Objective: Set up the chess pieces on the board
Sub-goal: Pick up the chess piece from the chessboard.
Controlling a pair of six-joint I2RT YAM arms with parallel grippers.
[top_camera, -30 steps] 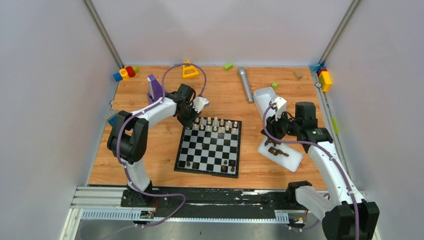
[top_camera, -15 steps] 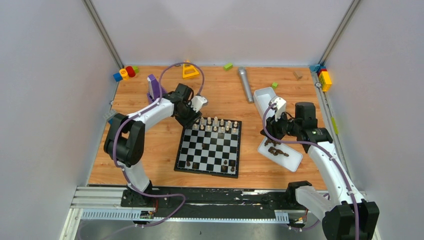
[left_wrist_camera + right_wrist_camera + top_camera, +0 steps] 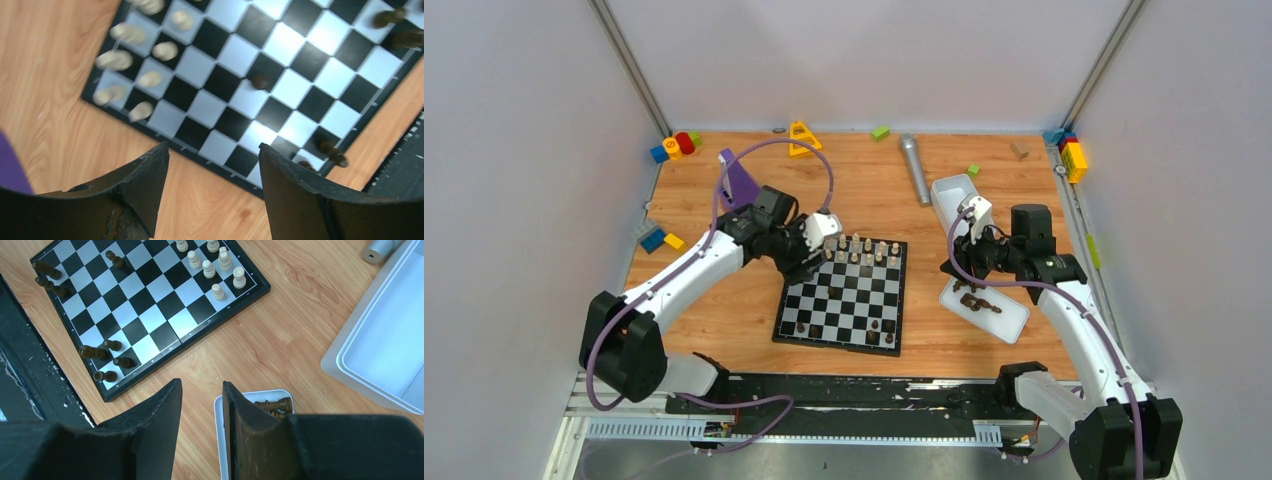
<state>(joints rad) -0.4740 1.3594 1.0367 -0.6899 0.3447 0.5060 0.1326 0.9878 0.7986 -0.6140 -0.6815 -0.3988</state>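
so the left tool is wide open and empty by the cream turned chess pieces on the small black-and-white checkered board mid wooden bench, and the right tool, half open and empty, sits over the white plastic tray, presumably after its dark brown chess pieces.

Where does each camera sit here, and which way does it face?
Top external: above, behind the bases, looking down at the table; the left arm and right arm show.
Left wrist: faces down past the left gripper at the board and its cream pieces.
Right wrist: faces down past the right gripper at board and white tray.
Shared: all see the board.
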